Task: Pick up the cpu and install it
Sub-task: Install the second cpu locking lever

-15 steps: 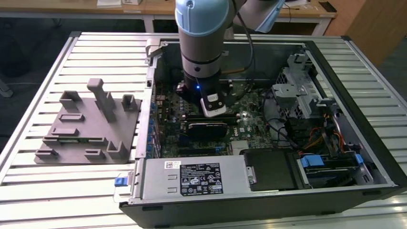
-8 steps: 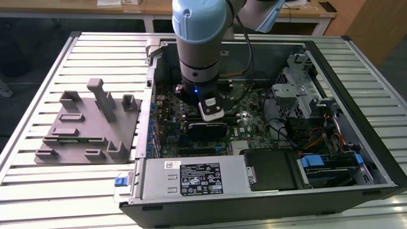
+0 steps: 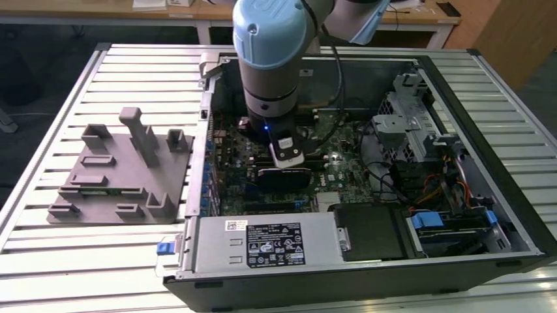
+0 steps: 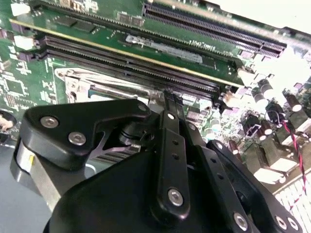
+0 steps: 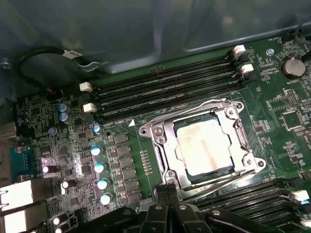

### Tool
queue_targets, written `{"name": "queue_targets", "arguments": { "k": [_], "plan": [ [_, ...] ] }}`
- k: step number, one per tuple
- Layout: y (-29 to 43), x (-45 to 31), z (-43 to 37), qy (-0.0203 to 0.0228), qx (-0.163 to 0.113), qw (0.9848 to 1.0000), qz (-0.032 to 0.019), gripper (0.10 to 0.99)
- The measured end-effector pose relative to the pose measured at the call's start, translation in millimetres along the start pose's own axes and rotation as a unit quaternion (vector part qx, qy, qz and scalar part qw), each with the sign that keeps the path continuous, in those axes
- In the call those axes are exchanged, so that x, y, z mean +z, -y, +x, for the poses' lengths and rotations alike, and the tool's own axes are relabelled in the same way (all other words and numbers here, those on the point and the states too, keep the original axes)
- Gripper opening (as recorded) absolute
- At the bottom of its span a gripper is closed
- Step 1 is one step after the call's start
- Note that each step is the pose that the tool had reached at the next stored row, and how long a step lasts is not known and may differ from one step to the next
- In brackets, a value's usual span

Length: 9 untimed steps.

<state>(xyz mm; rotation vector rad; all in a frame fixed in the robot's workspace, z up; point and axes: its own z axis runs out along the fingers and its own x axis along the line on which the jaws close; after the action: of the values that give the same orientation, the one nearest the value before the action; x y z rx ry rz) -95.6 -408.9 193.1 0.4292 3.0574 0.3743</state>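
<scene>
The cpu (image 5: 203, 145) lies flat inside the metal frame of the motherboard socket (image 5: 163, 141), its silver top smeared with pale residue. My gripper (image 5: 167, 190) hovers just off one edge of that socket, fingers pressed together with nothing between them. In the second wrist view the same shut fingertips (image 4: 170, 97) point at the socket frame (image 4: 73, 80), next to the memory slots (image 4: 146, 68). In the exterior view the gripper (image 3: 287, 171) hangs low over the motherboard (image 3: 340, 163) in the middle of the open computer case (image 3: 487, 130).
A grey plastic fixture (image 3: 122, 169) with upright blocks stands on the slatted table at the exterior view's left. Inside the case, a power supply (image 3: 261, 244) sits at the near edge, with a drive cage (image 3: 409, 124) and cables (image 3: 435, 189) on the right. Capacitors (image 5: 99, 167) stand beside the socket.
</scene>
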Motion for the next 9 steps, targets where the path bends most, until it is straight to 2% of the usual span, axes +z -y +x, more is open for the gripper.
{"name": "queue_targets", "arguments": {
  "k": [6, 9],
  "plan": [
    [0.2, 0.8, 0.3, -0.0006, 0.000, 1.0000, -0.0031, 0.106],
    [-2.3, -9.4, 0.3, -0.0006, 0.000, 1.0000, -0.0030, 0.106]
  ]
}}
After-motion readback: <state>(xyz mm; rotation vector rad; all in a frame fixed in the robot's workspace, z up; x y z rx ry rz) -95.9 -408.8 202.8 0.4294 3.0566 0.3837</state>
